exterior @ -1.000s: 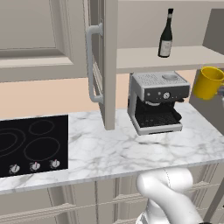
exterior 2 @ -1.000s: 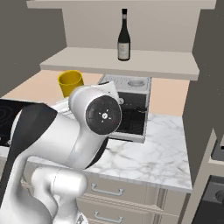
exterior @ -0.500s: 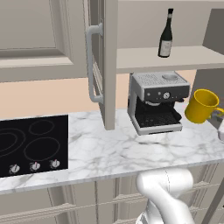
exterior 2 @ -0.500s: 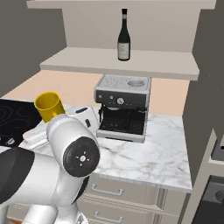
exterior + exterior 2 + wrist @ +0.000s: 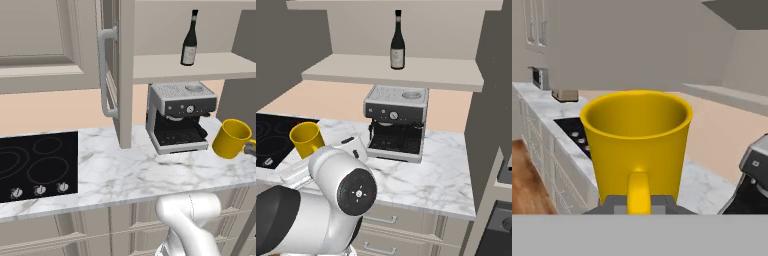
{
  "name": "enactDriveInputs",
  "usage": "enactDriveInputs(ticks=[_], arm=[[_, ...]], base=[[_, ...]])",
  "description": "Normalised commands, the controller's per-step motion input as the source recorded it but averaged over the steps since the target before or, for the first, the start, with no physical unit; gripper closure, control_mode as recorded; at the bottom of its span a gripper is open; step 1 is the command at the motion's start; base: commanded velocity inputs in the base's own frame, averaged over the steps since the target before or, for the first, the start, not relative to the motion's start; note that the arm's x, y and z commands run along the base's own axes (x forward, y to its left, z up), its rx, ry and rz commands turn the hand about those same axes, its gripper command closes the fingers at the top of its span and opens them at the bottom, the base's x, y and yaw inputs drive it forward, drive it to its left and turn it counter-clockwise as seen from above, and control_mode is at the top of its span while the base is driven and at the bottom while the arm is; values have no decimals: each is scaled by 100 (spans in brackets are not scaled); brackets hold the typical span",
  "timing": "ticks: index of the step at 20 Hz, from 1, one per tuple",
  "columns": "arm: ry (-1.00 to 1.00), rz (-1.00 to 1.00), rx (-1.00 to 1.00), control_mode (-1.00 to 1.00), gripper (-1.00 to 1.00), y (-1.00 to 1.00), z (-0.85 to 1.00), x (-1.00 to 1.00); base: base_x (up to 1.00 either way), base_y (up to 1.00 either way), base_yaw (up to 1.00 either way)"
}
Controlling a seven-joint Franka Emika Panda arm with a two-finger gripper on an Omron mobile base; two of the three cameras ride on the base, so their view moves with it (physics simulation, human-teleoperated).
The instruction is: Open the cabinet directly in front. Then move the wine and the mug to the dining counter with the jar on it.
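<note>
The yellow mug hangs in the air with my gripper shut on its handle. It sits at the right edge of the left base view, level with the coffee machine, and left of the machine over the marble counter in the right base view. The cabinet stands open, its door swung out edge-on with the silver handle. On the cabinet's shelf the dark wine bottle stands upright. The dining counter and the jar are out of view.
A silver coffee machine stands on the marble counter below the cabinet. The black cooktop lies to the left. A dark tall unit rises at the right. The hand view looks along a counter with the cooktop.
The arm has carried the mug down from shelf height to the coffee machine's level and swung it leftward in the right base view. The wine and the door have not moved.
</note>
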Motion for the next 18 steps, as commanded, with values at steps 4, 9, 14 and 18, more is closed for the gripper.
enactDriveInputs(ticks=[4, 9, 14, 18], arm=[[0, 2, -4, -100, 100, 37, -58, -11], [0, 0, -4, -100, 100, 43, -54, 0], [0, 0, -1, -100, 100, 10, -29, 0], [0, 0, 0, -100, 100, 4, -12, 0]], base=[[0, 0, 0], [0, 0, 0], [0, 0, 0], [0, 0, 0]])
